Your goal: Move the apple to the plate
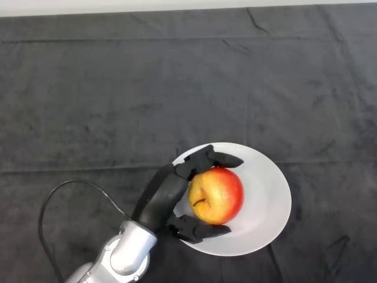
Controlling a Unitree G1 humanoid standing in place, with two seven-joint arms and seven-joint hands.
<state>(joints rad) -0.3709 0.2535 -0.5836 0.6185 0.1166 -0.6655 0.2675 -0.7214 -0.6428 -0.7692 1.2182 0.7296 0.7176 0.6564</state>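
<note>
A red and yellow apple (217,195) rests on the white plate (268,194), in the plate's left half, stem side towards the hand. My left hand (166,197) reaches in from the lower left over the plate's left rim. Its fingers (209,160) curl round the far side of the apple and its thumb (197,229) wraps the near side, so the hand is shut on the apple. The silver-grey forearm (126,250) runs down to the lower left corner.
The plate lies on the dark cloth (118,106) that covers the whole table. A pale strip of the table's far edge (177,6) shows along the top of the view.
</note>
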